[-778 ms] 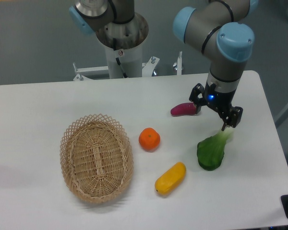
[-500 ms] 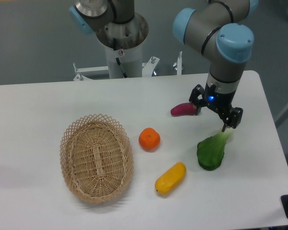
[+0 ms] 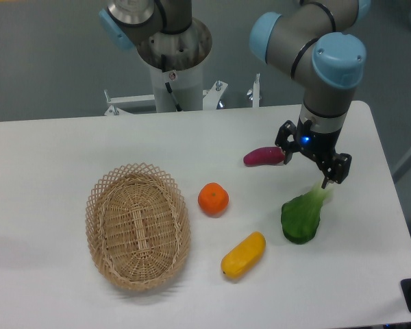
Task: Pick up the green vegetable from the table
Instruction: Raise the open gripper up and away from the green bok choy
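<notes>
Gripper: the two-finger gripper (image 3: 305, 166) hangs over the right part of the table, its jaws spread wide with nothing between them; a small blue light glows on its body.
Fingers: one finger (image 3: 285, 150) points down near the purple piece, the other (image 3: 325, 179) overlaps the pale stem tip of the green vegetable in my view; from where I stand I cannot tell whether it touches.
Green vegetable: the bok-choy-like toy (image 3: 303, 216) lies flat on the table, dark leafy end toward the front edge, pale green-white stem angled up and back toward the gripper.
Table: the white table (image 3: 48, 157) has rounded corners and carries everything else.
Purple piece: an eggplant-like toy (image 3: 263, 156) lies behind and left of the green vegetable, just beside one of the gripper's fingers in my view.
Orange: a round orange toy (image 3: 213, 199) sits near the middle of the table, well apart from the green vegetable.
Yellow vegetable: an oblong yellow toy (image 3: 243, 255) lies tilted toward the front, left of the green leafy end and apart from it.
Basket: an oval wicker basket (image 3: 138, 225) rests on the left side, to the left of the orange.
Arm: the grey arm with light blue joint caps (image 3: 320, 65) reaches down from above to the gripper; its base post (image 3: 175, 58) stands behind the table.
</notes>
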